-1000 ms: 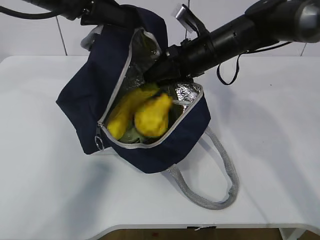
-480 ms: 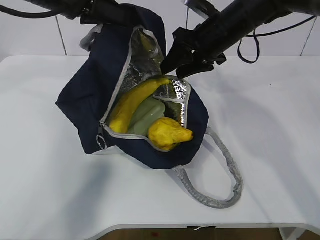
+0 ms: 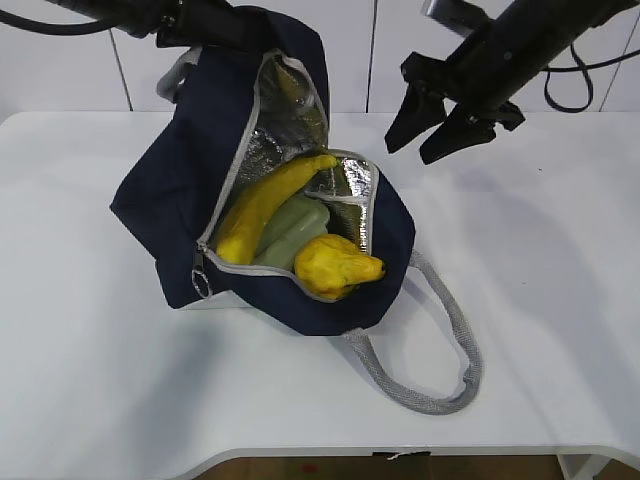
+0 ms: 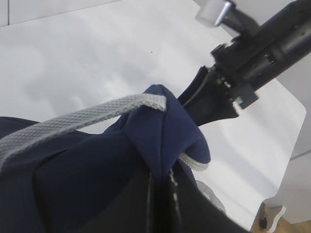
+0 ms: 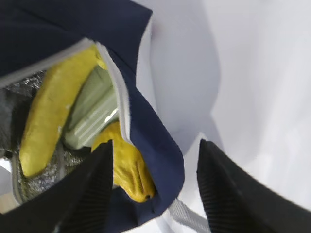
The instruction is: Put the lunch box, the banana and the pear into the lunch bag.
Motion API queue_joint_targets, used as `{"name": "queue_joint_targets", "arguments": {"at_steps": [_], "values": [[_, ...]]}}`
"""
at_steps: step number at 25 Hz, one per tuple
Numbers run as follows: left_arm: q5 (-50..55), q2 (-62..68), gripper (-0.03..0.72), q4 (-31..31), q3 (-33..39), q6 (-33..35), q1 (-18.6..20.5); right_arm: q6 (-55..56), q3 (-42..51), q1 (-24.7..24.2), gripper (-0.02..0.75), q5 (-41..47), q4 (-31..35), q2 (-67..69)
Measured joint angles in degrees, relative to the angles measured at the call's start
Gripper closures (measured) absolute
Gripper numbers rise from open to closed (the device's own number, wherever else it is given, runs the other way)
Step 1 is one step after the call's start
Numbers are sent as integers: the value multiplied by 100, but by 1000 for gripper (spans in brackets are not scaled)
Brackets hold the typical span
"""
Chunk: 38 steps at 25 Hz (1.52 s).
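The navy lunch bag (image 3: 290, 240) lies open on the white surface (image 3: 90, 380), one grey handle (image 3: 440, 370) trailing beside it. Inside rest the banana (image 3: 265, 205), the green-lidded lunch box (image 3: 292, 232) and the pear (image 3: 335, 267) at the mouth. The right gripper (image 3: 432, 125) hovers above, jaws apart, empty. The left gripper (image 3: 190, 22) has its jaws pinched on the bag's upper flap.

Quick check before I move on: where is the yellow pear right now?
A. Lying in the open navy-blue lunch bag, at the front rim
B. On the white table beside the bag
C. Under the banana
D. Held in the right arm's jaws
A: the squat yellow pear lies inside the open navy-blue lunch bag at its front rim, beside the sage-green lunch box lid, while the right gripper hangs empty above the table, jaws apart.
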Motion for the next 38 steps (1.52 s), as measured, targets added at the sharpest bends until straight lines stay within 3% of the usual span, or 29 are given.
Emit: {"name": "queue_joint_targets", "arguments": {"at_steps": [6,19,38], "values": [[-86,0,696,-10,0,0,3,422,153,-9,295,8,-167,-435],[-222,0,696,-8,0,0,36,299,1700,-22,295,23,-122,-974],[-212,0,696,32,0,0,36,-1001,3153,-22,296,-374,1000,-1204]]}}
